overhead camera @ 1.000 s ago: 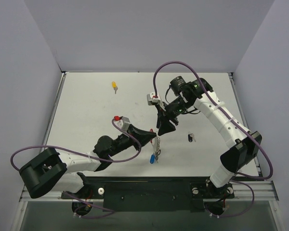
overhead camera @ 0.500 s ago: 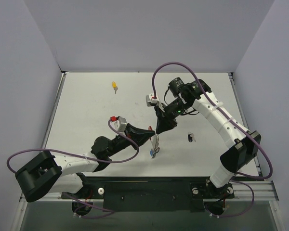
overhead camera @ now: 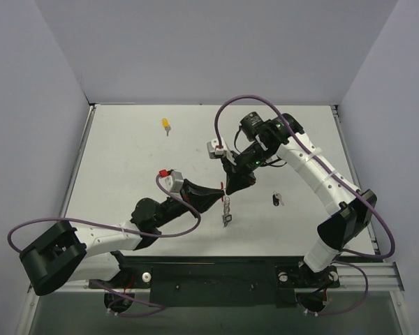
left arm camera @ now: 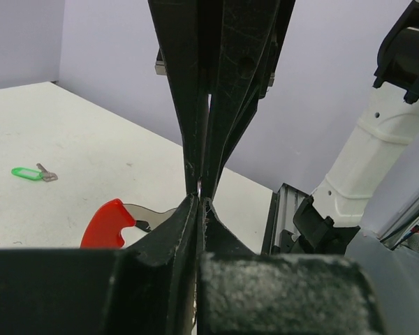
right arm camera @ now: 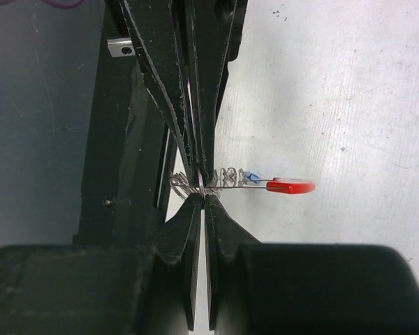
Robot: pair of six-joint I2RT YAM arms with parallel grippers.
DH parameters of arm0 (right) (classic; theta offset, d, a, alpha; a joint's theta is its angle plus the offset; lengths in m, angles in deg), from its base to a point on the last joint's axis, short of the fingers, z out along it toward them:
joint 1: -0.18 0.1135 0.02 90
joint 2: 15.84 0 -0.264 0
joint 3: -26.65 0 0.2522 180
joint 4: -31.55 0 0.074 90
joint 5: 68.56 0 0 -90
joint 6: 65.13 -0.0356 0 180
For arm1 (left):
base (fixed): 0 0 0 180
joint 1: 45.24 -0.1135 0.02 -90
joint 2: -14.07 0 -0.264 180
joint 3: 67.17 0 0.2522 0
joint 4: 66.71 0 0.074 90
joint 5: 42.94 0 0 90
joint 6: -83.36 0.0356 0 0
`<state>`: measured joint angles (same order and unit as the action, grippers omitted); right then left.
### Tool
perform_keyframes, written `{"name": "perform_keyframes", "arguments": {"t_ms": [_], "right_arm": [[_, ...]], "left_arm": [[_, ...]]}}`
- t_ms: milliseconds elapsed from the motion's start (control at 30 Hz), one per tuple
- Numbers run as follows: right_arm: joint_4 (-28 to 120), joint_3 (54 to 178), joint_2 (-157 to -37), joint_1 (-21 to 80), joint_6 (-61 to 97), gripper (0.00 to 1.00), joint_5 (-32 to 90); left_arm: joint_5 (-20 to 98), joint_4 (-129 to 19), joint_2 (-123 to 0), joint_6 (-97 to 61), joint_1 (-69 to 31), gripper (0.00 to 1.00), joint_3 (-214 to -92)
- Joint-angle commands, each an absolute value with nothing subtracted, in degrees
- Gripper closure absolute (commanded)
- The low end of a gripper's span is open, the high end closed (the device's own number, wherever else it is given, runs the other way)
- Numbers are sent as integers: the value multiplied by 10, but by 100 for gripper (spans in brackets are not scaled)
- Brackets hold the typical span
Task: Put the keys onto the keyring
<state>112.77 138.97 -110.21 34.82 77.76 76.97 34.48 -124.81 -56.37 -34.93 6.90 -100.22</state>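
Note:
The keyring (overhead camera: 227,208) hangs over the middle of the table, pinched from both sides. My left gripper (overhead camera: 221,191) is shut on its wire, and my right gripper (overhead camera: 228,187) meets it tip to tip, shut on the same ring. In the right wrist view the wire coils (right arm camera: 230,180) cross the closed right gripper (right arm camera: 202,194), with the red tag (right arm camera: 290,186) sticking out to the right. The left wrist view has the red tag (left arm camera: 108,222) beside my left gripper (left arm camera: 201,200). The yellow key (overhead camera: 166,125), black key (overhead camera: 276,200) and green key (left arm camera: 28,173) lie on the table.
Purple cables loop over both arms (overhead camera: 227,112). A metal rail (overhead camera: 230,269) runs along the near table edge. Grey walls enclose the white table (overhead camera: 126,160) on three sides. The right arm's white link (left arm camera: 363,160) stands close behind the grippers.
My right gripper has moved slightly left and closed onto the keyring. My left gripper still holds the ring up off the table, so its hanging bits do not touch the surface.

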Motion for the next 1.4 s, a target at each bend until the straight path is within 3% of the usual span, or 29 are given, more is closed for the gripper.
{"name": "perform_keyframes", "arguments": {"t_ms": [0,133,233,333,667,900,1067,1367], "right_arm": [[1194,1421,-1112,374,811,100,701],[1209,1442,-1120,390,816,100,641],[1233,1471,-1132,394,816,100,607],[1242,1487,-1145,405,808,100,558],[1255,1506,-1163,424,802,100,523],[1256,1506,-1167,429,806,100,532],[1266,1513,-1174,429,812,100,545],[1270,1514,-1174,429,817,100,557]], "left_arm": [[346,-1259,-517,-315,68,80,-1017],[346,-1152,-465,-271,67,58,-1020],[342,-1047,-420,-218,66,48,-1033],[327,-974,-394,-181,67,45,-1054],[324,-921,-430,-129,69,45,-1092],[338,-979,-473,-109,71,45,-1097],[336,-1001,-496,-101,71,54,-1102],[337,-1047,-525,-109,71,59,-1099]]}}
